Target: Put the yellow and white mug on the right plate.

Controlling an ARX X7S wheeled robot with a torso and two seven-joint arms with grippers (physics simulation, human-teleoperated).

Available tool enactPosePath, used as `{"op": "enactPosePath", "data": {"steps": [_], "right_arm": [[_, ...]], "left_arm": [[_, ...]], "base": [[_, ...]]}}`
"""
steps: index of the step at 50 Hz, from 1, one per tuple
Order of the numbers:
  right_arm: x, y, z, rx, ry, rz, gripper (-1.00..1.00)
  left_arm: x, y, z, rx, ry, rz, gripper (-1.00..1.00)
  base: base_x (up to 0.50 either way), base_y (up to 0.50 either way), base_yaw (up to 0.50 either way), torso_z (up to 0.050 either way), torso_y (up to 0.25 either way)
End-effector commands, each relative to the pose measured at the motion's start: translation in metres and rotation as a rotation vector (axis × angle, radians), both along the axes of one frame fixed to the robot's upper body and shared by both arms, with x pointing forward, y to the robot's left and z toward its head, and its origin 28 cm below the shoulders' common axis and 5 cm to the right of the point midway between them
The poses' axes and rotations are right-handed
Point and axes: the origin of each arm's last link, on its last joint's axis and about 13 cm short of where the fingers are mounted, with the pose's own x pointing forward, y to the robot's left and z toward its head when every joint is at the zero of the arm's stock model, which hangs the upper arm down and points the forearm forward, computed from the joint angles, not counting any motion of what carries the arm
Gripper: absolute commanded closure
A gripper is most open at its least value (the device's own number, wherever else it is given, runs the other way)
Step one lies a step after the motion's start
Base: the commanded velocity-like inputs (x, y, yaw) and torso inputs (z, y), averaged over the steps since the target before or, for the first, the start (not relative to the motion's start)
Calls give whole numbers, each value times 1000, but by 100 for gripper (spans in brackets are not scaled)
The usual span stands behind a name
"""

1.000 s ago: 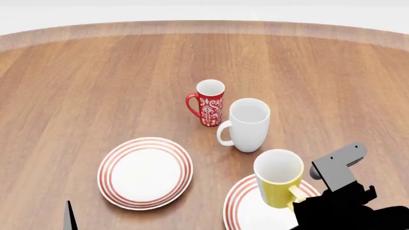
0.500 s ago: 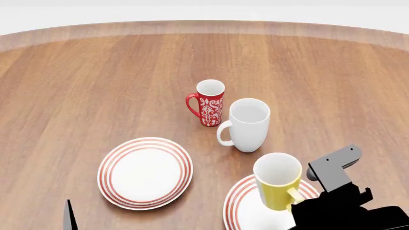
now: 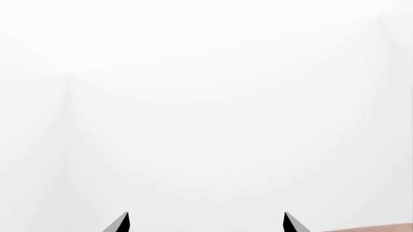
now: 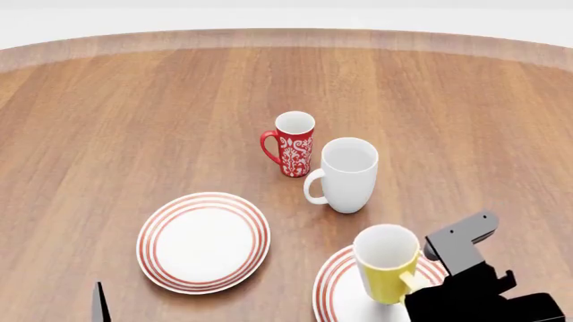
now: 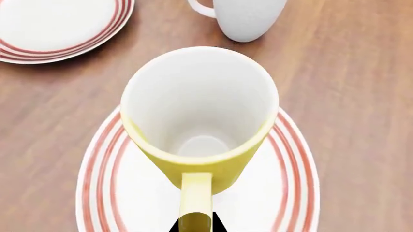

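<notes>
- Your right gripper [image 4: 414, 280] is clamped on the yellow loop handle of the yellow and white mug [image 4: 386, 263]; in the right wrist view the dark fingertips [image 5: 193, 226] pinch the lower end of that handle, with the mug [image 5: 200, 121] upright and its white inside open to the camera.
- The mug is over the right plate [image 4: 339, 287], which lies at the near edge of the tabletop [image 4: 161, 107], toward its right side; whether the mug's base touches the plate [image 5: 103, 193] you cannot tell from either view.
- Your left gripper [image 3: 205, 223] points at a blank white background, its two dark tips well apart and nothing between them.
- The left plate [image 4: 203, 242] lies near the same near edge, well apart from the right one.
- The white mug [image 4: 345, 174] stands toward the tabletop's middle, just beside the red mug [image 4: 292, 143]; both are upright.
</notes>
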Motion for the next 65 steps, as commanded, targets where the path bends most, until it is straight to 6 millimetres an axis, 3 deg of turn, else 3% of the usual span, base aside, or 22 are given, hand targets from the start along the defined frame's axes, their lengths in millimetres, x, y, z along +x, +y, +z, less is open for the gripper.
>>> {"op": "enactPosePath", "data": {"steps": [1,34,35,57,65], "right_arm": [[3,9,-4,17,4,32,100],[0,8,-21,-6,24,15,100],[0,8,-22,-6,25,12,-100],[-20,7,-22,-13,50,39,-100],[-58,8,-6,41,21,60,-100]], "left_arm": [[2,0,0,6,-1,3,-100],[2,0,-1,4,7,1,-100],[3,0,-1,4,7,1,-100],[3,1,1,-2,4,11,-100],[3,1,1,-3,3,13,-100]], "base": [[0,0,0,0,0],[0,0,0,0,0],[0,0,0,0,0],[0,0,0,0,0],[0,0,0,0,0]]}}
